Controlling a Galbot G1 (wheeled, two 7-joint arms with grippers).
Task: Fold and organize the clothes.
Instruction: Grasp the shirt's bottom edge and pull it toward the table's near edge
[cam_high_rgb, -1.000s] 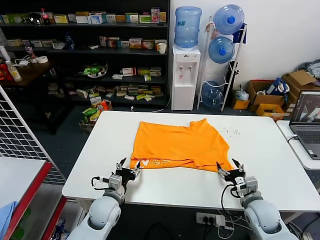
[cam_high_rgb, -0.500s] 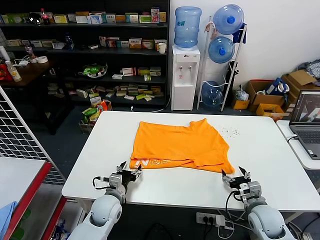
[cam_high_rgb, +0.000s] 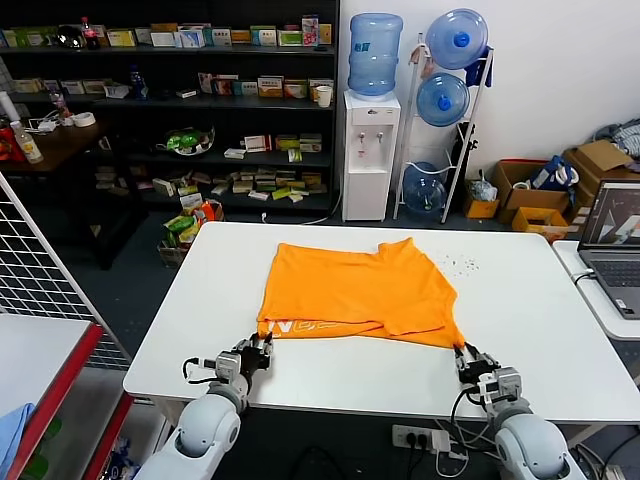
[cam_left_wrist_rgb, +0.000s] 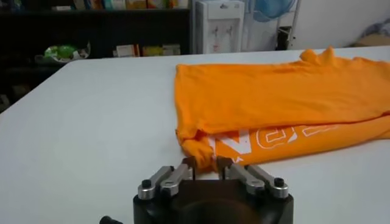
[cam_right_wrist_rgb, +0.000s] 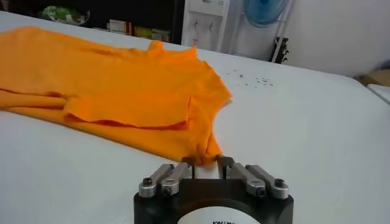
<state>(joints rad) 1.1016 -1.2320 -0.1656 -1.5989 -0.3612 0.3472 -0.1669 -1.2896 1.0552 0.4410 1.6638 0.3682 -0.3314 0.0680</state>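
The orange T-shirt (cam_high_rgb: 350, 290) lies on the white table (cam_high_rgb: 540, 310), folded once, with white lettering showing along its near edge. My left gripper (cam_high_rgb: 262, 344) is at the shirt's near left corner, closing on a bunched bit of the fabric; in the left wrist view the gripper (cam_left_wrist_rgb: 206, 163) has its fingers on either side of the T-shirt's corner. My right gripper (cam_high_rgb: 465, 352) is at the near right corner, closing on that corner; in the right wrist view the gripper (cam_right_wrist_rgb: 206, 161) has its fingers on either side of the T-shirt's corner. Both grippers sit low at the table top.
A laptop (cam_high_rgb: 612, 235) stands on a side table at the right. A wire rack (cam_high_rgb: 40, 280) and a red-edged shelf holding a blue cloth (cam_high_rgb: 12, 420) are at the left. Small specks (cam_high_rgb: 462, 265) lie on the table right of the shirt. Shelves and a water dispenser (cam_high_rgb: 371, 150) stand behind.
Both grippers were open beside the shirt's near corners; now their fingers are closing on the fabric, and they sit slightly nearer the table's front edge.
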